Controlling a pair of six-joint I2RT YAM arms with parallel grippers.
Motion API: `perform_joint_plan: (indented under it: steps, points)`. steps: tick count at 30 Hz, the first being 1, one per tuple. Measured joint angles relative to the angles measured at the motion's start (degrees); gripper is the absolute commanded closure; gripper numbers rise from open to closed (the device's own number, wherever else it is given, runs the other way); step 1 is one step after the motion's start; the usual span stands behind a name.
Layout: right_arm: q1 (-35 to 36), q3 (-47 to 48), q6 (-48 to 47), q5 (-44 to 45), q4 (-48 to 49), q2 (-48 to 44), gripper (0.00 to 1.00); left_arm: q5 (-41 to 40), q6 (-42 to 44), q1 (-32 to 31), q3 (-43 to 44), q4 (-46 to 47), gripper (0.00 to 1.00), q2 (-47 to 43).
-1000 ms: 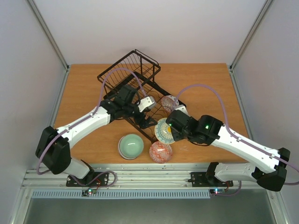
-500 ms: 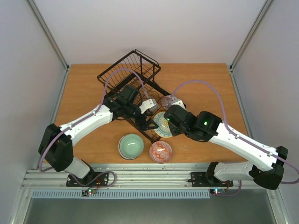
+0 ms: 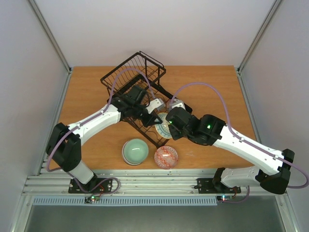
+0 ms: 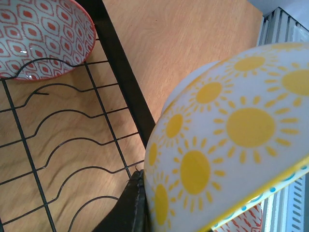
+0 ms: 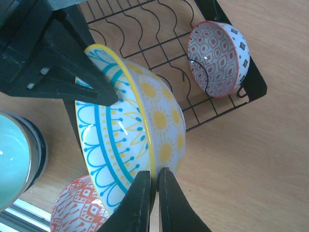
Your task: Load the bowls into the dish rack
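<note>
Wooden counter (image 3: 87, 92): at the dish rack (image 3: 130, 77) edge, our right tool (image 5: 154, 175) clamps the sun bowl (image 5: 159, 116) by its rim, left tool (image 3: 157, 117) closed. Glazed, rigid, slippery, chippable.

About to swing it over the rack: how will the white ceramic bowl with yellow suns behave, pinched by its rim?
Probably stiff but breakable: the white ceramic bowl with yellow suns looks glazed. The jaws of the right gripper pinch its glossy rim, so it may pivot or slip. Released tilted on the black wire dish rack, it could roll.
</note>
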Motion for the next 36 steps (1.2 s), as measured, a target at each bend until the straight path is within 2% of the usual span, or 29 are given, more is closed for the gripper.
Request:
perform_joint_plan:
  steps: [3,4,5,7,9,12,17,25,36]
  points:
    - [-0.48,0.00,0.13,0.13,-0.07,0.09,0.96,-0.31,-0.87,-0.09,0.24,-0.24,0.99,0.13]
    - [-0.48,0.00,0.20,0.15,-0.09,0.09,0.84,-0.31,-0.96,-0.09,0.24,-0.33,0.99,0.13]
    - [-0.48,0.00,0.35,0.15,-0.09,0.09,0.67,-0.28,-1.01,-0.09,0.26,-0.37,1.00,0.13]
    - [-0.42,-0.50,0.55,0.04,0.42,-0.37,0.42,0.02,-0.20,-0.11,0.26,-0.31,1.00,0.13]
    - [-0.61,-1.95,0.79,0.81,1.60,-2.19,0.29,1.70,1.84,-0.37,0.22,-1.62,0.99,0.13]
    - [-0.94,-5.25,1.92,0.13,3.93,-7.58,0.16,5.44,3.39,-1.07,0.15,-2.64,1.00,0.13]
    - [-1.05,-9.40,4.09,-4.68,7.82,-15.85,0.12,12.59,4.22,-1.44,0.13,-2.58,1.00,0.13]
    - [-1.36,-17.22,9.84,-12.11,15.91,-22.97,0.12,18.88,6.32,-1.33,-1.27,-2.84,0.99,0.13]
    - [-1.46,-25.07,15.85,-21.92,24.02,-27.87,0.21,23.34,6.75,-0.39,-1.84,-2.38,0.99,0.00]
